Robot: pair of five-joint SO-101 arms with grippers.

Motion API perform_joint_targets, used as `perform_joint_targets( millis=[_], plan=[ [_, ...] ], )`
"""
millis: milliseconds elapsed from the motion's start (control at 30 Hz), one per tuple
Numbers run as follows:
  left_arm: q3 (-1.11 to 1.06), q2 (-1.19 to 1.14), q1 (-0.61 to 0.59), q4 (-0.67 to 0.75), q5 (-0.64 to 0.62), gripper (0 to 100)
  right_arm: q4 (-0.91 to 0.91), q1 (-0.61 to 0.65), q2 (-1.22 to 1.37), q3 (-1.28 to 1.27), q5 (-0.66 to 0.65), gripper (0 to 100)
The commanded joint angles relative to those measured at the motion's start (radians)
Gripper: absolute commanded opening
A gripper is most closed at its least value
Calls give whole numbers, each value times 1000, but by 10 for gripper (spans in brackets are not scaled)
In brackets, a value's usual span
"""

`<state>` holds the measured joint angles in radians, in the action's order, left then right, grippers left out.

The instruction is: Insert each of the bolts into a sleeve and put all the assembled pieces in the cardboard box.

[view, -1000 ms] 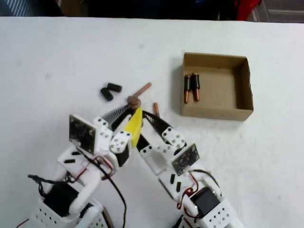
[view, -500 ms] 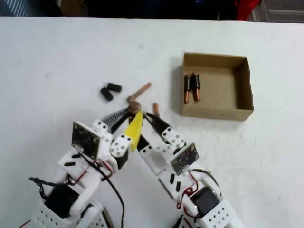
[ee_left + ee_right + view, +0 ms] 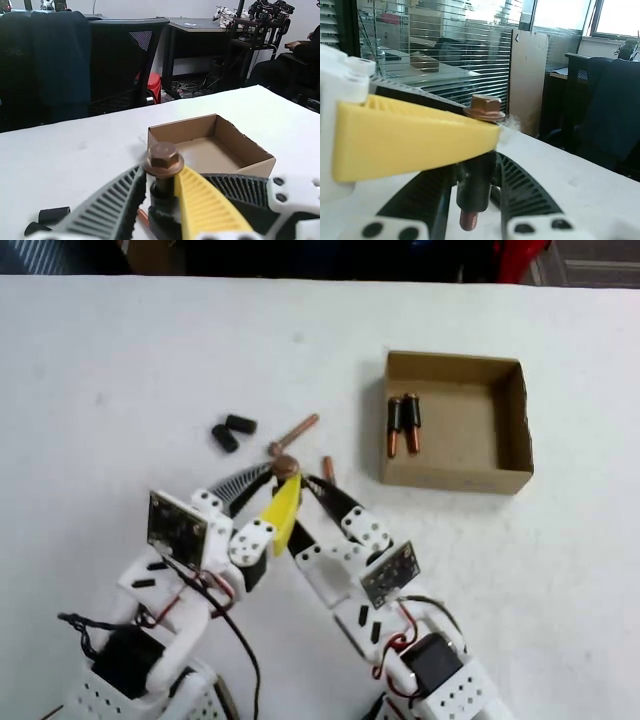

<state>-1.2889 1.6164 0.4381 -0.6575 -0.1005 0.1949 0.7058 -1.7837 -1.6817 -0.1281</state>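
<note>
Toward the left of the table's (image 3: 120, 360) middle, two loose sleeves (image 3: 232, 431) are seen lying flat; just right of them, and nearer to the table's front edge, the left gripper (image 3: 161, 182) is pinched on the held bolt (image 3: 162, 159) just under its head, the ribbed finger on one side and the yellow one on the other; this bolt is held upright, its long axis vertical and its head up, and it is passed through a black sleeve (image 3: 474, 187), from whose lower end the threaded tip is seen to come out; the right gripper (image 3: 475, 175) is pressed on this sleeve from both sides, below the left one's fingers; two loose bolts (image 3: 295, 430) are seen flat just beyond the meeting point; well apart, toward the right edge, the cardboard box (image 3: 455, 478) is placed, with two assembled pieces (image 3: 403, 425) laid by its left wall; the right arm is judged nearer to the box, so the piece should probably be released by the left gripper and carried rightward.
</note>
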Motion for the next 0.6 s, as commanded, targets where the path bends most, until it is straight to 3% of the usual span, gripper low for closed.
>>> perform_joint_targets(
  millis=[0,167,367,567],
  plan=[
    [71,13,-31,0,57,114,-2,-4,-15,-9,-12,17],
    [71,13,-30,-34,71,119,-2,-4,-15,-9,-12,17],
    [69,13,-30,-77,68,270,-2,-4,-15,-9,-12,17],
    [75,15,-33,-84,72,239,-2,-4,-15,-9,-12,17]
  ],
)
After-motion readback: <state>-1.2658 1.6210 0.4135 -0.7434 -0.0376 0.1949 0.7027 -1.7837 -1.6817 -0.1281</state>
